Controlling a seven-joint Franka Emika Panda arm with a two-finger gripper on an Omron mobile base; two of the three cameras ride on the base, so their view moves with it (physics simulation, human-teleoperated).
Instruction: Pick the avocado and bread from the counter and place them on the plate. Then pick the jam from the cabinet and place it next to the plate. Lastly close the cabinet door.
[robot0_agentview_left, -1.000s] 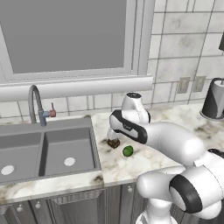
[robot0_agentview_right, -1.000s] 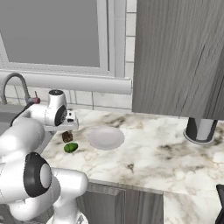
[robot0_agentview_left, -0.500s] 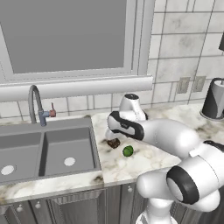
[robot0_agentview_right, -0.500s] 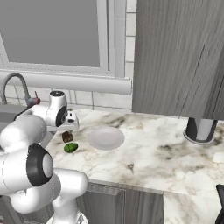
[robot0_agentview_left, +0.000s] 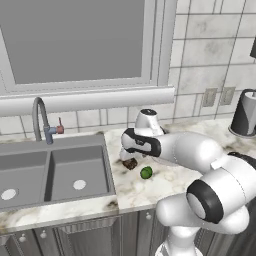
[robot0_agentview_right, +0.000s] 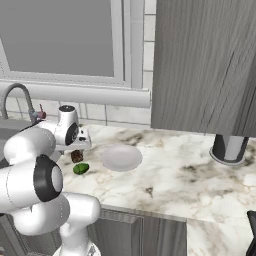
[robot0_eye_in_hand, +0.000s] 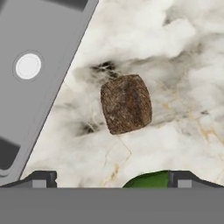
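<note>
The bread (robot0_eye_in_hand: 126, 103), a rough dark brown lump, lies on the marble counter (robot0_eye_in_hand: 183, 61) directly below my open gripper (robot0_eye_in_hand: 112, 181), with nothing between its fingers. In the base views the gripper (robot0_agentview_left: 128, 156) hangs just above the bread (robot0_agentview_left: 131, 163), not touching it. The green avocado (robot0_agentview_left: 146, 173) lies close beside the bread, on the side toward the counter's front edge; its top shows as avocado (robot0_eye_in_hand: 148, 180) at the bottom of the hand view. The white plate (robot0_agentview_right: 121, 157) sits right of the bread (robot0_agentview_right: 76, 156) and avocado (robot0_agentview_right: 81, 168). The dark grey cabinet (robot0_agentview_right: 205, 65) hangs above the counter. The jam is hidden.
A grey double sink (robot0_agentview_left: 55, 170) with a curved faucet (robot0_agentview_left: 40, 117) lies just left of the bread. A dark canister (robot0_agentview_right: 228, 147) stands at the back right of the counter. A window ledge (robot0_agentview_left: 90, 100) runs above the hand.
The hand has crept slightly left and down toward the bread. The jaws stay open. Bread, avocado and plate have not moved.
</note>
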